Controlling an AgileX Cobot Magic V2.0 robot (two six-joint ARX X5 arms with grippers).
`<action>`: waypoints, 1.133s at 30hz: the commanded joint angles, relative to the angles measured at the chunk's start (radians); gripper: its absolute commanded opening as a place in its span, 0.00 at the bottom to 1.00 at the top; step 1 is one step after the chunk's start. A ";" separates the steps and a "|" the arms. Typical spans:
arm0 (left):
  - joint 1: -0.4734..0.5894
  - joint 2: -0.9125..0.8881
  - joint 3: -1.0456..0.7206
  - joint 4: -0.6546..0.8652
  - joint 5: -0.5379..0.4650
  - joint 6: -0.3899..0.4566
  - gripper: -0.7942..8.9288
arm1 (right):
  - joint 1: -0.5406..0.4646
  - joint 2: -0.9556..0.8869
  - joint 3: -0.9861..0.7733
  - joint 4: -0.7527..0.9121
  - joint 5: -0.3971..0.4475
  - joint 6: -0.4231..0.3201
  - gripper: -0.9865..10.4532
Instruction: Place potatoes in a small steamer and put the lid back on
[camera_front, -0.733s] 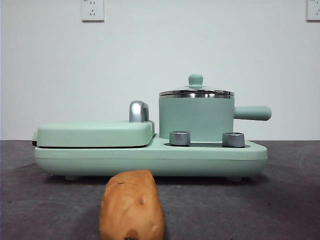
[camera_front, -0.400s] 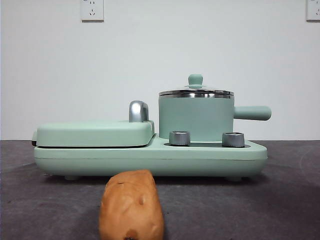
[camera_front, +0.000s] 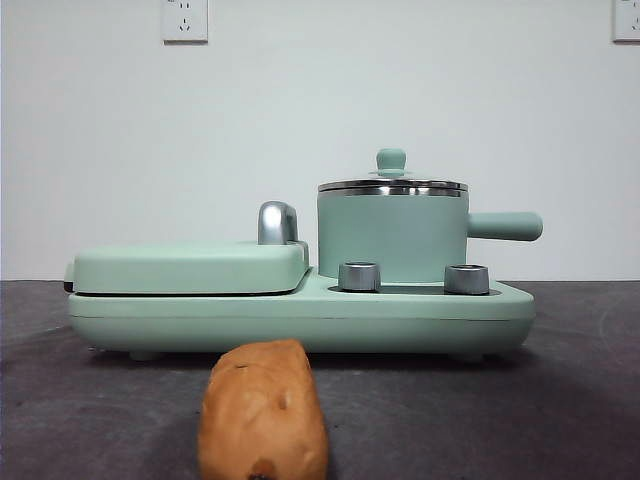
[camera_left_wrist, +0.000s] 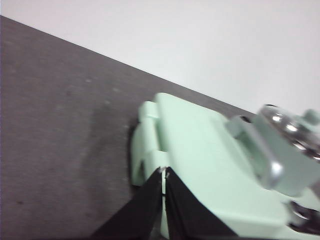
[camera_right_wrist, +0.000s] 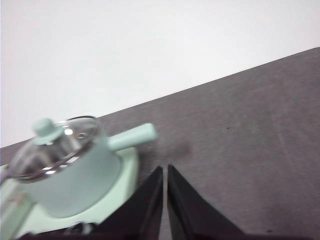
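Observation:
An orange-brown potato (camera_front: 263, 412) with dark spots lies on the dark table, near the front. Behind it the mint-green small steamer (camera_front: 393, 238) stands on the right half of a cooker base, its straight handle (camera_front: 505, 226) pointing right. The glass lid (camera_front: 392, 183) with its green knob rests on the pot. The steamer (camera_right_wrist: 70, 170) and lid (camera_right_wrist: 52, 145) also show in the right wrist view. My right gripper (camera_right_wrist: 165, 172) hangs shut and empty off the handle side. My left gripper (camera_left_wrist: 164, 175) is shut and empty over the griddle end. Neither arm shows in the front view.
The mint-green cooker base (camera_front: 300, 318) carries a flat lidded griddle plate (camera_front: 190, 268) on its left half, with a chrome latch (camera_front: 277, 222) and two steel dials (camera_front: 359, 276). A white wall with sockets stands behind. Dark table surface (camera_front: 560, 420) lies to both sides of the potato.

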 joint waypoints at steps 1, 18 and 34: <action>-0.001 0.065 0.080 -0.046 0.056 -0.011 0.09 | 0.000 0.052 0.088 -0.033 -0.052 0.014 0.10; -0.038 0.499 0.567 -0.367 0.288 0.206 0.09 | 0.000 0.443 0.521 -0.317 -0.499 -0.146 0.10; -0.180 0.691 0.651 -0.434 0.435 0.282 0.15 | 0.000 0.521 0.587 -0.386 -0.612 -0.182 0.10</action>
